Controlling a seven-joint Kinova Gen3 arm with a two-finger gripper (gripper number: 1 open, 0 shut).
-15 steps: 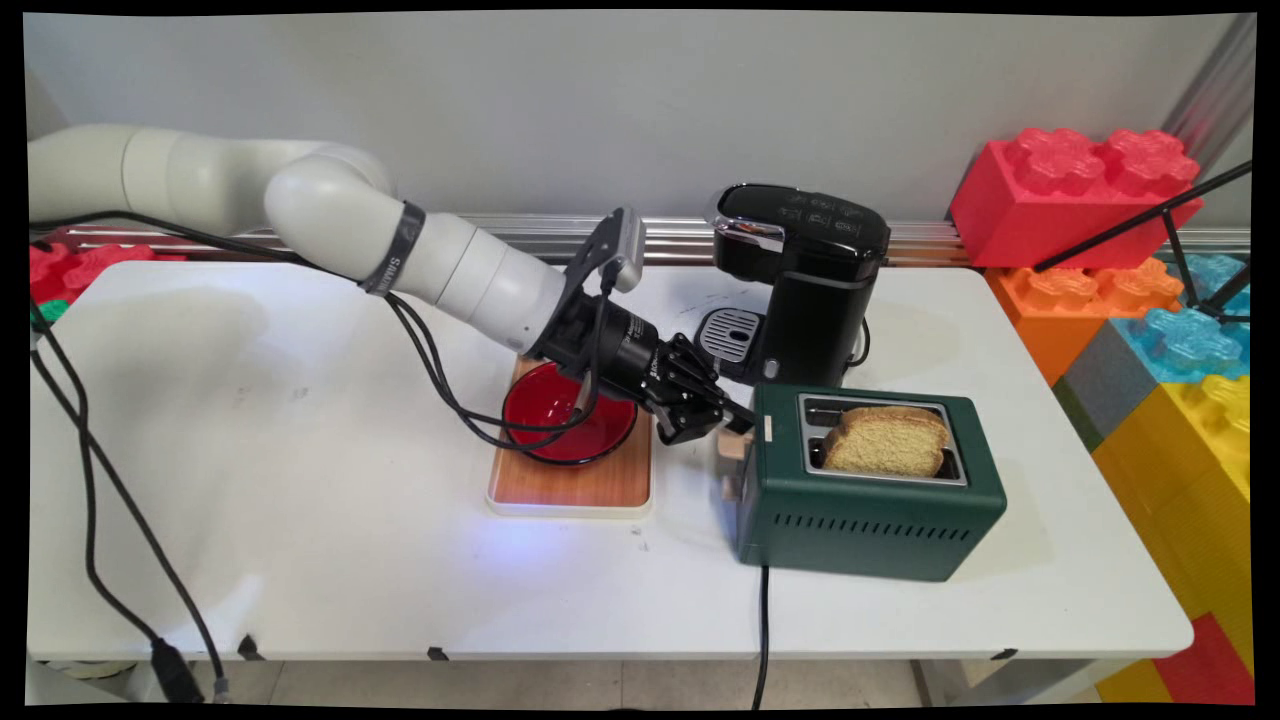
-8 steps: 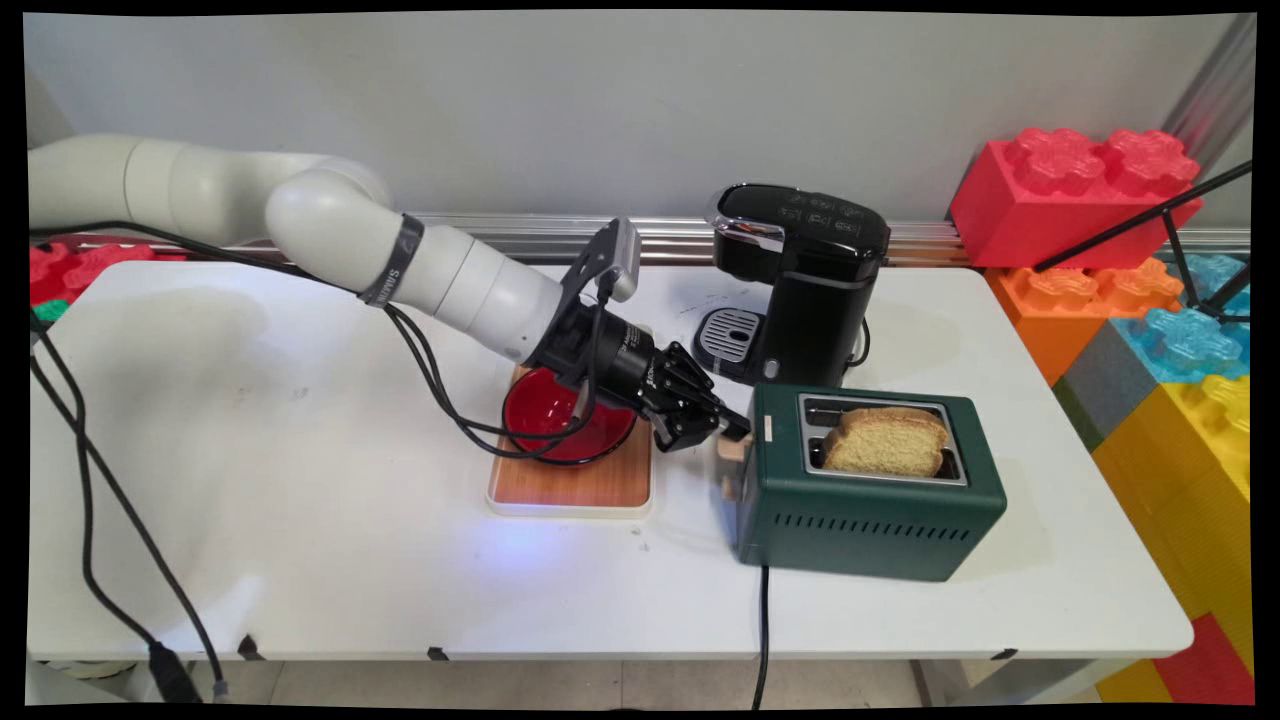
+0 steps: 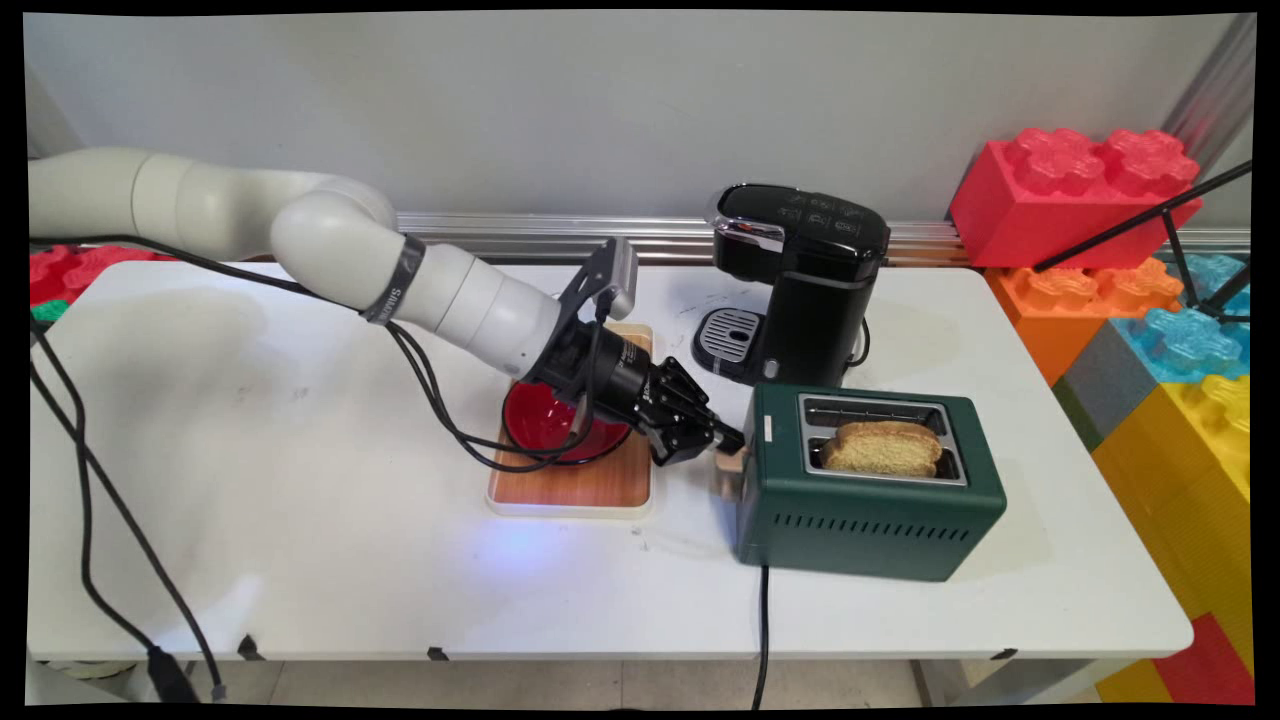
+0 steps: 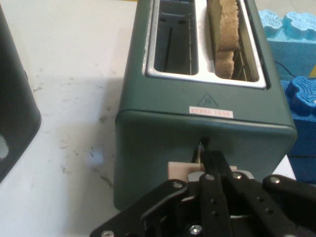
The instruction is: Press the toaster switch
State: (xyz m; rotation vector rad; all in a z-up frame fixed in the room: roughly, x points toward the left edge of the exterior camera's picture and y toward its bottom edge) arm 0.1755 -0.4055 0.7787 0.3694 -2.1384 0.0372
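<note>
- The gripper (image 3: 728,441) has its fingers drawn together, tips pressing down on the pale lever (image 3: 731,462) at the end of the green toaster (image 3: 870,525); it grips nothing between them.
- In the hand view the closed fingertips (image 4: 210,163) sit on top of the lever (image 4: 181,171), right against the toaster's end wall (image 4: 158,158).
- Just beyond the gripper, a slice of bread (image 3: 882,448) sits low in one toaster slot; the other slot (image 4: 173,39) is empty.
- The lever looks like a small stiff tab riding in a slot: likely springy, best met squarely from above so the tips do not slide off.
- The toaster seems boxy and fairly heavy, unlikely to shift on the desk (image 3: 300,560).
- Behind the gripper lie a red bowl (image 3: 540,420) on a wooden board (image 3: 570,490); to its far side stands a black coffee machine (image 3: 800,290).
</note>
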